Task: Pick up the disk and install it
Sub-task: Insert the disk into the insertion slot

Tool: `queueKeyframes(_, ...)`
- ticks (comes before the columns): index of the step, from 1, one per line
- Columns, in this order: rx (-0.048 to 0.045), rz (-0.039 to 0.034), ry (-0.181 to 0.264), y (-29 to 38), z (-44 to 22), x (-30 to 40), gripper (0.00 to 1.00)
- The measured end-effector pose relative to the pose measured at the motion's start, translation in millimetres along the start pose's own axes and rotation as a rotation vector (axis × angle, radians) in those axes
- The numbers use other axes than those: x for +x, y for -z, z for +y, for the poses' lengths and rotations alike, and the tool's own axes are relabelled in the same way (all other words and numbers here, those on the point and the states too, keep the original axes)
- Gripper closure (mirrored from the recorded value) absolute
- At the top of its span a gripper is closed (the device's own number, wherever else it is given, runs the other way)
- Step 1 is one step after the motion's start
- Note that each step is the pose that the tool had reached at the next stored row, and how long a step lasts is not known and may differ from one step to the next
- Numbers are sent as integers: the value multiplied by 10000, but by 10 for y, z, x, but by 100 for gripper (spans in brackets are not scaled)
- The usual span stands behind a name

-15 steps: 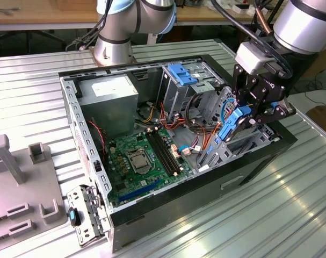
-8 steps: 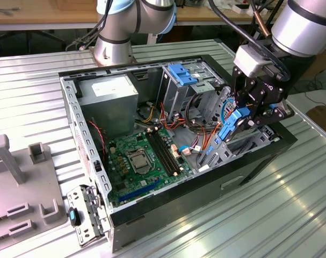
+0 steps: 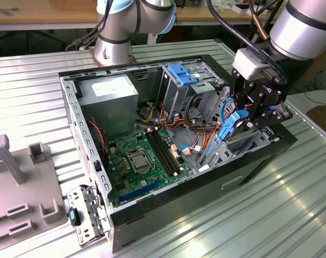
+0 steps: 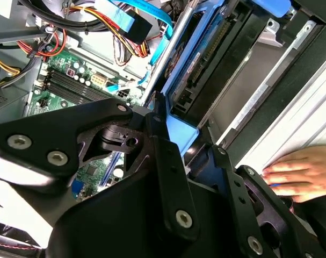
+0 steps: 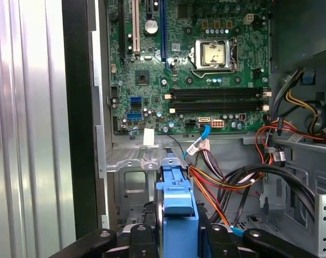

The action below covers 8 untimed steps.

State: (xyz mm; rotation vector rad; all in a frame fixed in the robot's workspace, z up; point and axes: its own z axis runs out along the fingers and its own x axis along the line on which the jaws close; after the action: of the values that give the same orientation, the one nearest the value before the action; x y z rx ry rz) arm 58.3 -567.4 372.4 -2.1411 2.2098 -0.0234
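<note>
Reaching over from its base (image 3: 115, 45) at the table's (image 3: 34, 80) far edge, the arm (image 3: 305, 27) slopes steeply down onto the end of the open computer case (image 3: 69, 107) that lies toward the exterior view's right. The gripper (image 3: 239, 122) points almost straight down into the case. Its fingers (image 5: 149, 236) are closed on the disk (image 3: 231, 128), one on each side of the bright blue carrier (in the first wrist view you look straight along the carrier's edge, clamped between them). The disk stands on edge, tilted, at the mouth of the metal drive bay (image 3: 214, 156) at that end of the case. I cannot tell whether it touches the bay's frame.

Around it, from the exterior view's left, a grey plastic fixture (image 3: 12, 177) sits at the table's left edge, well apart from the work. A small silver plate with a blue tab (image 3: 79, 217) hangs at the case's near left corner. Inside, the power supply (image 3: 109, 99) fills the far left corner and the green motherboard (image 3: 144, 161) covers the floor. A paler blue bracket (image 3: 183, 72) sits atop the cage along the far wall. A tangle of red, orange and black cables (image 3: 192, 121) runs between the motherboard and the bay, just beside the disk. In the second wrist view, a person's hand (image 4: 299, 172) rests flat on the ribbed tabletop outside the case's wall.
</note>
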Motion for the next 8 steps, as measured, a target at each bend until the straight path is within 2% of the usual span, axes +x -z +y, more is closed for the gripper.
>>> queueKeyframes(3, 0, 1, 1, 0, -1, 7, 62)
queueKeyframes(4, 0, 1, 0, 1, 0, 10, 56)
queueKeyframes(8, 0, 0, -1, 0, 0, 16, 56)
